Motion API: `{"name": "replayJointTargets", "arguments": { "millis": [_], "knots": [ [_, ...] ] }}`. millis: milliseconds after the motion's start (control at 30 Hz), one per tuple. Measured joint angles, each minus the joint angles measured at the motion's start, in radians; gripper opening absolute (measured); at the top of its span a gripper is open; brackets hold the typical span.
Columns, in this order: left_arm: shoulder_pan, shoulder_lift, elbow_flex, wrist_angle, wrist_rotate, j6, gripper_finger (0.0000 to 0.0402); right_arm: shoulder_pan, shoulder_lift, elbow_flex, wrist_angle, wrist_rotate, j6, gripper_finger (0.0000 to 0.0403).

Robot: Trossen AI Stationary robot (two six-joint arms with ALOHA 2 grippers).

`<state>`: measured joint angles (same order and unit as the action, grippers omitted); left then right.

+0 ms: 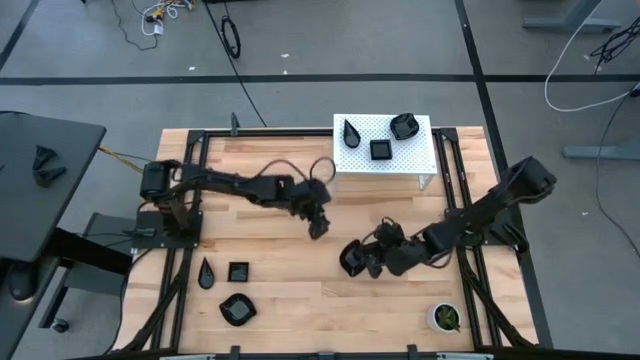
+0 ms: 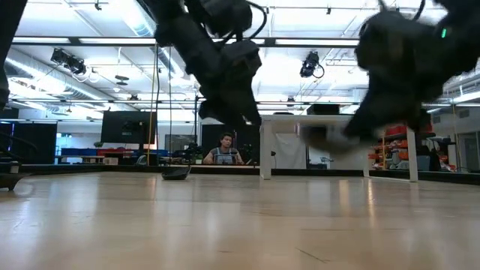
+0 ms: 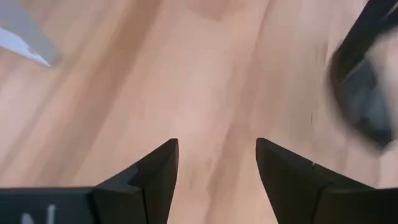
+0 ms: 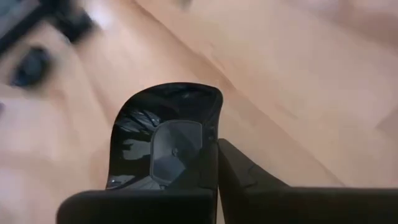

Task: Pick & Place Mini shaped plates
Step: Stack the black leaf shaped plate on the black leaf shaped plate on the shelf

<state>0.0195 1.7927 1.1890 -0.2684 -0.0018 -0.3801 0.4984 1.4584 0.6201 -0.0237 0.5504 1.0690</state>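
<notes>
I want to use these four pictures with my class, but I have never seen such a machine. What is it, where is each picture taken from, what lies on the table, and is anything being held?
It is a robot with two dark arms at a wooden table. One picture looks straight down, one looks level across the table top, and two come from cameras on the wrists.

Three small black plates sit on a white stand: a teardrop plate, a square plate and a rounded plate. Three more lie near the table's front left corner. A potted plant stands at the front right.

The right gripper is shut on a black plate. The left gripper is open and empty, mid-table.
</notes>
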Motion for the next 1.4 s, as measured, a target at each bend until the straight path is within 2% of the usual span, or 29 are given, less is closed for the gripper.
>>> {"name": "replayJointTargets", "arguments": {
  "millis": [100, 267, 367, 467, 533, 633, 767, 933, 1133, 1400],
  "knots": [
    [-0.076, 0.007, -0.041, 0.026, -0.062, -0.004, 0.0222, 0.006, -0.125, 0.0, -0.042, 0.035, -0.043, 0.0001],
    [-0.182, 0.014, -0.159, 0.234, -0.105, -0.055, 0.0222, -0.078, -0.413, 0.03, -0.232, 0.133, -0.158, 0.0],
    [-0.23, 0.014, -0.222, 0.39, -0.136, -0.053, 0.0222, -0.221, -0.562, 0.115, -0.477, 0.141, -0.218, 0.0],
    [-0.26, 0.013, -0.27, 0.533, -0.142, -0.045, 0.0222, -0.429, -0.652, 0.236, -0.722, 0.145, -0.288, 0.0],
    [-0.27, 0.013, -0.293, 0.568, -0.143, -0.045, 0.0222, -0.591, -0.678, 0.313, -0.814, 0.132, -0.371, 0.0],
    [-0.273, 0.014, -0.295, 0.582, -0.144, -0.044, 0.0222, -0.837, -0.677, 0.395, -0.85, 0.043, -0.516, 0.0],
    [-0.264, 0.014, -0.295, 0.579, -0.144, -0.043, 0.0222, -1.128, -0.618, 0.411, -0.774, -0.184, -0.702, 0.0],
    [-0.264, 0.014, -0.295, 0.576, -0.144, -0.043, 0.0222, -1.364, -0.478, 0.41, -0.699, -0.351, -0.833, 0.0],
    [-0.264, 0.014, -0.295, 0.568, -0.144, -0.043, 0.0222, -1.491, -0.323, 0.41, -0.637, -0.504, -0.914, 0.0],
    [-0.266, 0.014, -0.295, 0.562, -0.144, -0.047, 0.0222, -1.527, -0.25, 0.41, -0.627, -0.517, -0.926, 0.0018]
  ]
}}
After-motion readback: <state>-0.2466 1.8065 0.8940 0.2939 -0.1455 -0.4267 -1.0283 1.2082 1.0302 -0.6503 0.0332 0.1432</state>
